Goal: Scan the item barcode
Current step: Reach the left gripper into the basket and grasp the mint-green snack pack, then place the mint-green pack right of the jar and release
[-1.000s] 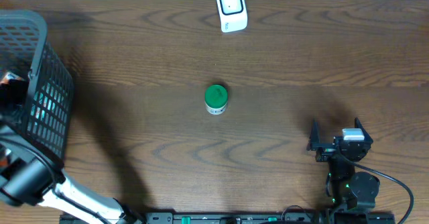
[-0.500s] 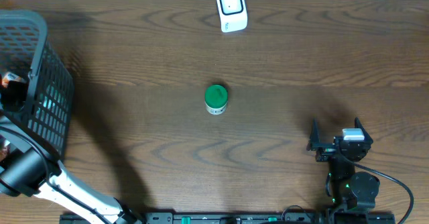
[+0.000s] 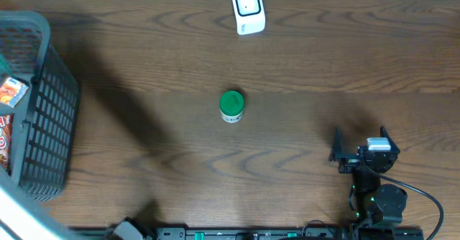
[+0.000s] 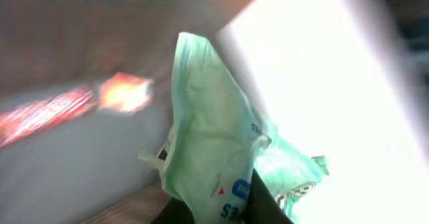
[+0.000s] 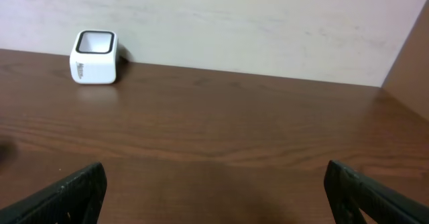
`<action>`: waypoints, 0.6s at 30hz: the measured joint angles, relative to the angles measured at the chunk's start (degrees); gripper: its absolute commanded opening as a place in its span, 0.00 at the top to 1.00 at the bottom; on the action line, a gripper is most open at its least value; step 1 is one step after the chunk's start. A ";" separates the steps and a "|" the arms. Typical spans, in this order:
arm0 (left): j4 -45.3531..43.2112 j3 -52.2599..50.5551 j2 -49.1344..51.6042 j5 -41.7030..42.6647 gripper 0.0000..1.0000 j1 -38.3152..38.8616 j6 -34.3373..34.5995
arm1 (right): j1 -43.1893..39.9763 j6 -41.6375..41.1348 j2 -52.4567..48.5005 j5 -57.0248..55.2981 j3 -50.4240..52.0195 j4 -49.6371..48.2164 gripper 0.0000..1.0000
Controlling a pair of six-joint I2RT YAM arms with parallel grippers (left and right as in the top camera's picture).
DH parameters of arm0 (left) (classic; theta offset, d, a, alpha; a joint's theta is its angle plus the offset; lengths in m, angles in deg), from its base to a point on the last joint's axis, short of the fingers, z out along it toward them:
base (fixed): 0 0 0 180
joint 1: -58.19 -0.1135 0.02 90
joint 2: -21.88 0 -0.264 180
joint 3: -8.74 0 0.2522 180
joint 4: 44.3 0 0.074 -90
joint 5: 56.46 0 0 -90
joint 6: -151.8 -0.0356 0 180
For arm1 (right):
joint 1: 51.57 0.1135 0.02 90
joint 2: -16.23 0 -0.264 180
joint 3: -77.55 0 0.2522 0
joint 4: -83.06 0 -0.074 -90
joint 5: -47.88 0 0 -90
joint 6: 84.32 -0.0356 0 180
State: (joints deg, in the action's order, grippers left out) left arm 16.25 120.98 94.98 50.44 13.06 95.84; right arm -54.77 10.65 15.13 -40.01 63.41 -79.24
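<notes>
Pickup is in hand: left gripper (image 4: 228, 207) pinches a pale green packet (image 4: 208, 137), seemingly above the basket (image 3: 43, 125) at far left. Right gripper (image 3: 361, 141) sits wide open, empty. Next, likely, the packet must cross to the scanner (image 3: 248, 10), barcode turned toward its window.

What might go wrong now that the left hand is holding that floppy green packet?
1. The left hand seems to pinch only one edge of the pale green packet, so the soft bag might slip or flop.
2. The packet looks crumpled and no barcode shows, so the white scanner at the far side might fail to read it.
3. The green-lidded jar stands in the middle; a dangling packet may knock it on the way across.
</notes>
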 measured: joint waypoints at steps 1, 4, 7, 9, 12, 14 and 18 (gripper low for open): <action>-1.42 0.39 -3.76 1.16 0.85 1.86 0.72 | 0.00 0.00 0.00 0.00 0.00 0.00 0.01; -4.17 1.46 -12.61 5.20 0.85 13.49 2.75 | 0.00 0.00 -0.02 -0.02 0.00 -0.02 0.01; -5.31 0.79 -15.82 6.80 0.85 31.01 4.17 | 0.00 0.00 -0.02 -0.02 0.00 -0.02 0.01; -5.75 -1.51 -14.91 4.85 0.85 43.43 4.85 | 0.00 0.00 -0.02 0.00 0.00 0.00 0.01; -6.34 -6.01 -8.98 -2.71 0.85 59.74 5.18 | 0.00 0.00 0.00 -0.02 0.00 0.00 0.01; -7.26 -8.28 -1.99 -7.30 0.85 68.13 5.16 | 0.00 0.00 0.00 -0.02 0.00 0.00 0.01; -12.00 -10.86 15.47 -12.66 0.84 79.14 4.39 | 0.00 0.00 0.00 -0.02 0.00 0.00 0.01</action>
State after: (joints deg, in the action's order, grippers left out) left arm 4.25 110.12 110.45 37.79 92.21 100.24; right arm -54.77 10.65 15.13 -40.03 63.41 -79.24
